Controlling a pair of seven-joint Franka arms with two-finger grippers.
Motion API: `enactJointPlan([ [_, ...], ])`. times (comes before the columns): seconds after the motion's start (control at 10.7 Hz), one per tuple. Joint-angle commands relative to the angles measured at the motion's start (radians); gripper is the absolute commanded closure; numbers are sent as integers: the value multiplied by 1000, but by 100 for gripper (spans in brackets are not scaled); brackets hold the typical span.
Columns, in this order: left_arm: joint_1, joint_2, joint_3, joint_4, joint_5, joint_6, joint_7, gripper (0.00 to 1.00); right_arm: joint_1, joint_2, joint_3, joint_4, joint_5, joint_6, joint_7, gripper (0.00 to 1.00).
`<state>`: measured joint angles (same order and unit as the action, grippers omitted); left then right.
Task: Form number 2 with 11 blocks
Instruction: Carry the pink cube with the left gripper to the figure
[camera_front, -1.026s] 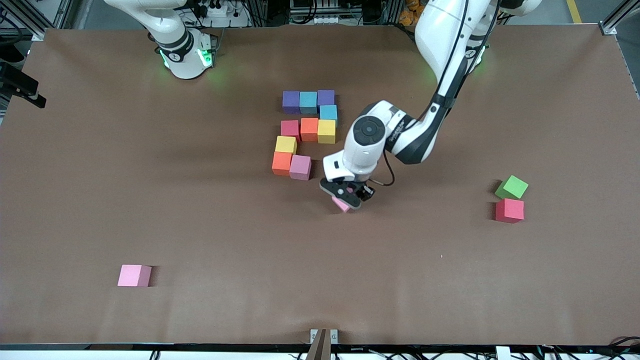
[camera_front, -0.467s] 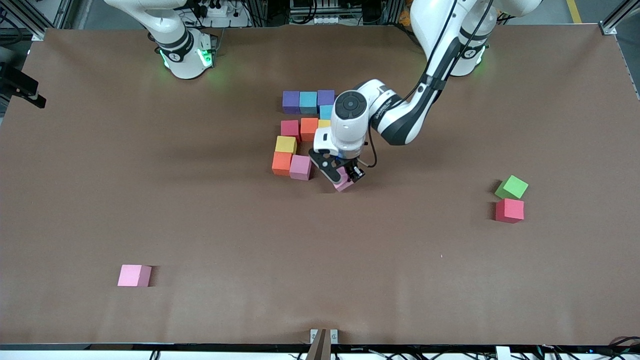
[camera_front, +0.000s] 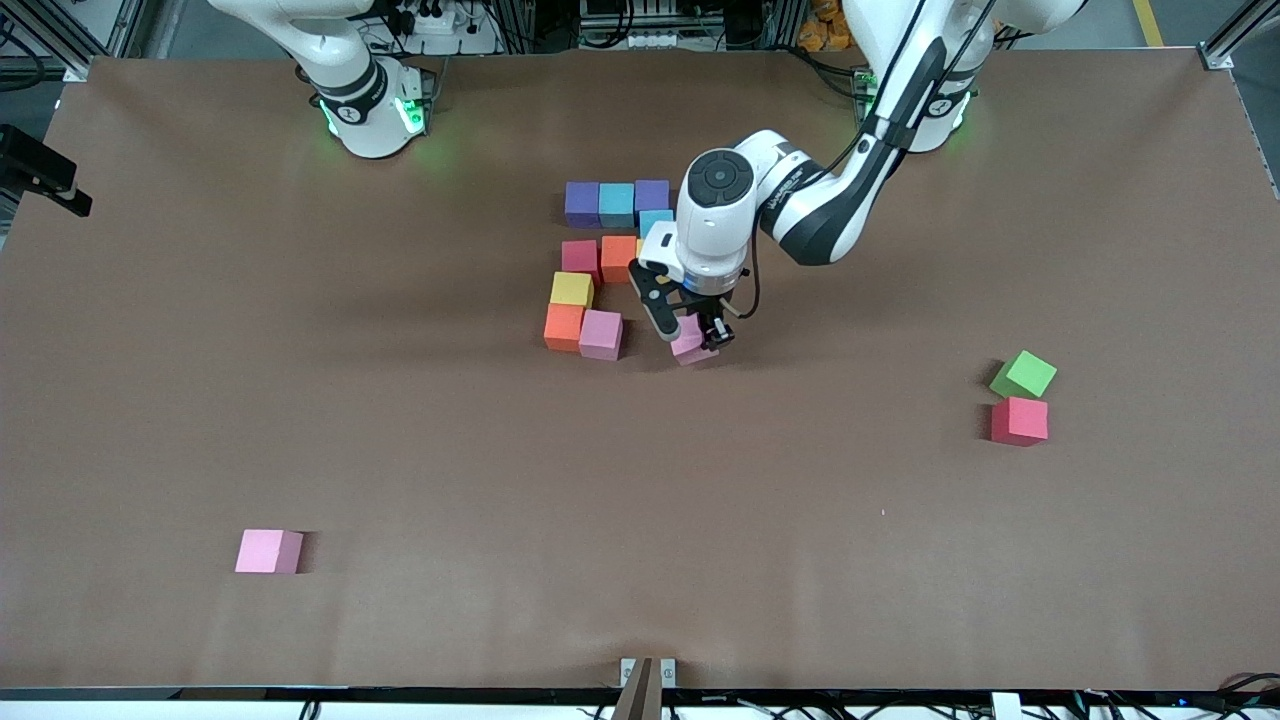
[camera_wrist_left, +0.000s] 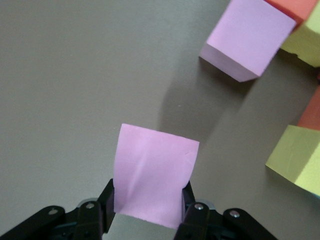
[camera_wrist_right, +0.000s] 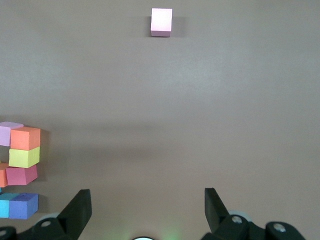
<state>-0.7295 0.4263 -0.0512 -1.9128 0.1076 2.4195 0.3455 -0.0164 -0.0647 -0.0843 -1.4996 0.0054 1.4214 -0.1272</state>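
The pink cube (camera_front: 690, 348), clamped in the left gripper (camera_front: 692, 338), was best lowered squarely beside the placed pink block (camera_front: 601, 334); the right gripper (camera_wrist_right: 145, 210) waited open.

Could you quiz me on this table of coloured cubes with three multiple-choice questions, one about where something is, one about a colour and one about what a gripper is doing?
1. Where is the lone pink cube that lies apart from the rest?
A. Touching the green cube
B. Nearer the front camera than the number 2, toward the right arm's end of the table
C. On top of the purple cubes

2. What colour is the cube in the left gripper?
A. Light pink
B. Cyan-blue
C. Yellow

3. What state is the right gripper in?
A. Shut on an orange cube
B. Shut on nothing
C. Open and holding nothing

Answers: 1 B, it sits alone low in the front view. 2 A, the left wrist view shows a held pink cube between the fingers. 3 C, its fingers stand wide apart over bare table.
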Motion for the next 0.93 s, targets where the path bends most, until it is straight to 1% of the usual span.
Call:
enactJointPlan([
  [0.0, 15, -44, -15, -104, 24, 100, 108, 94, -16, 14, 8, 29, 13, -10, 8, 0],
  [0.19, 15, -40, -19, -126, 24, 148, 144, 94, -14, 14, 6, 29, 16, -12, 8, 0],
  [0.37, 13, -25, -22, -123, 24, 176, 194, 94, -14, 14, 6, 29, 16, -10, 8, 0],
  [0.84, 13, 38, -32, -114, 23, 300, 201, 94, -14, 14, 6, 29, 18, -10, 8, 0],
])
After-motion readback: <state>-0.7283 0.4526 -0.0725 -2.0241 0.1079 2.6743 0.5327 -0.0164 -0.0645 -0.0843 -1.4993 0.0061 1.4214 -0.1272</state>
